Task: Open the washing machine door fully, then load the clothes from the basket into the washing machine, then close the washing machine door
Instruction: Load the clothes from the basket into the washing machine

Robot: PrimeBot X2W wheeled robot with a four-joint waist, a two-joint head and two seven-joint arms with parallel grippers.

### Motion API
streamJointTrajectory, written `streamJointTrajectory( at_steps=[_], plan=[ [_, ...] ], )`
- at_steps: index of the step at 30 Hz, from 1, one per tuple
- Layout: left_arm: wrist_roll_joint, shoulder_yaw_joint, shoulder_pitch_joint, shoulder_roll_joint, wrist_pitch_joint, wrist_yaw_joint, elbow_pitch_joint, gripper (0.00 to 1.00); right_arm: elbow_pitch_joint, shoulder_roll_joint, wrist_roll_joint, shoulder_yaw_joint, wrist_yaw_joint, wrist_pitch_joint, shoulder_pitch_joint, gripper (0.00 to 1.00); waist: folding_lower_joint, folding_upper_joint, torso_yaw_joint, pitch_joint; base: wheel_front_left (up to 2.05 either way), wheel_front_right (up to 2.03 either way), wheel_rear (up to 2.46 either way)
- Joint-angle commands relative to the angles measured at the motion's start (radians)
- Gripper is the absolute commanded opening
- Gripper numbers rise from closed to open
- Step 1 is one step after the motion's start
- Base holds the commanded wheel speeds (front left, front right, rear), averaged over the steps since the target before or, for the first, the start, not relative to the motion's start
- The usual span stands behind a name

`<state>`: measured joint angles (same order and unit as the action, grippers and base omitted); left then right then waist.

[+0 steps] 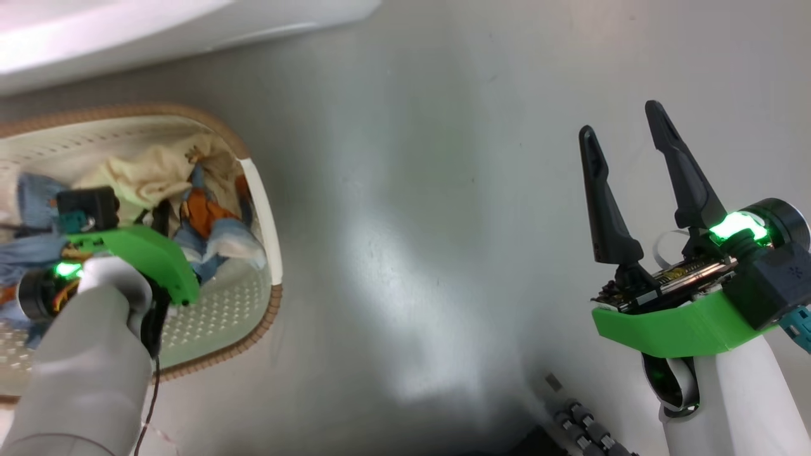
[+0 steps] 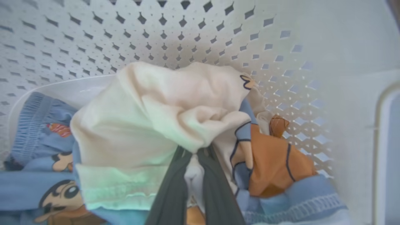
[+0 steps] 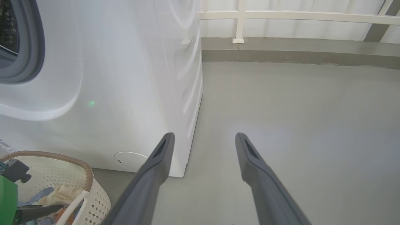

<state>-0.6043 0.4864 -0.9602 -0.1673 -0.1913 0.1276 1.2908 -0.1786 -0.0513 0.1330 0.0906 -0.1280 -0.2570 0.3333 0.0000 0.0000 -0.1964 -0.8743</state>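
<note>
left tool, pointing down into basket, pinches cream cloth.

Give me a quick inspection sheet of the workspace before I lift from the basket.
Surface: grey floor, bare and glossy.
Job's things: basket stands on the floor in front of the washing machine; clothes lie inside it, with the cream-white piece on top; the machine's grey gasket is exposed.
Clutter: nothing seen.
Grippers: left gripper is shut on the cream-white piece inside the basket; right gripper is open over bare floor.
Cables: a thin dark cable hangs along the left forearm.
Surroundings: white railing and a low kerb beyond the floor.
</note>
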Motion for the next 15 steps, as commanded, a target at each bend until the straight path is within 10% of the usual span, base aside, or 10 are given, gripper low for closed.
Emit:
streamJointTrajectory(
  at_steps=[1, 15],
  plan=[
    [0.008, -0.01, 0.051, -0.031, -0.025, 0.002, -0.002, 0.0, -0.013, 0.001, -0.002, 0.022, -0.003, -0.005, -0.023, 1.0, 0.0, 0.0, 0.023, 0.047, 0.0, 0.0, 0.0],
    [0.05, -0.06, 0.2, -0.051, -0.07, -0.038, -0.223, 0.0, 0.033, -0.017, -0.03, 0.008, -0.003, -0.005, -0.078, 1.0, 0.0, 0.0, 0.102, 0.246, 0.0, 0.0, 0.0]
  ],
)
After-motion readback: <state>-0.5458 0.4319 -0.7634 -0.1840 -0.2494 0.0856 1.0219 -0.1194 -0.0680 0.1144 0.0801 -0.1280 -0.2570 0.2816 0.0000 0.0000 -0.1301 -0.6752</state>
